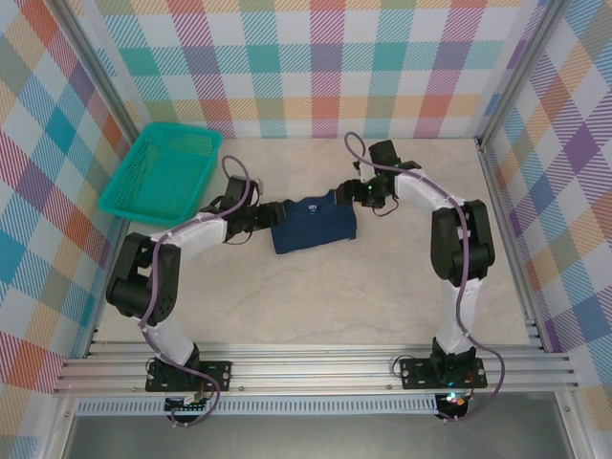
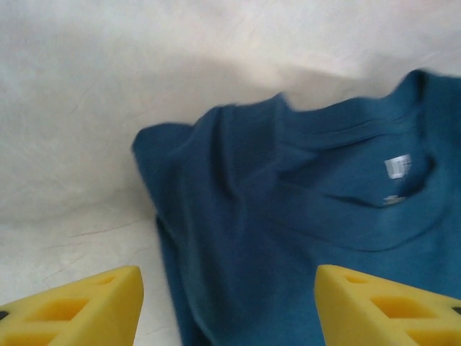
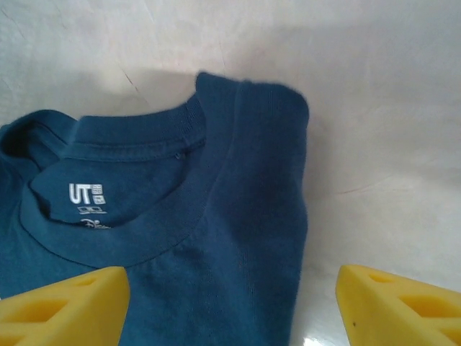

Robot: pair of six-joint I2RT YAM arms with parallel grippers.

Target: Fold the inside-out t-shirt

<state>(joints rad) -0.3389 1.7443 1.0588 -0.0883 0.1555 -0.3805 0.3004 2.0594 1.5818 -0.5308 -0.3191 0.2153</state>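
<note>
T-shirt is lying folded compact mid-counter, toward 12 o'clock; soft, light cloth, likely sagging when lifted; left claw at its 9 o'clock and right claw at 2 are gaping, holding nothing; doubled side edges are looking best for pinching.

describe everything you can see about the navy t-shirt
The t-shirt is dark navy soft knit cloth, folded into a compact rectangle lying flat on the pale table, neck end away from the arm bases. Its ribbed collar faces up with white printing inside the neck; the side folds are softly creased. The left gripper and right gripper sit at its shoulder corners, yellow fingers spread apart, not clamping it.
</note>
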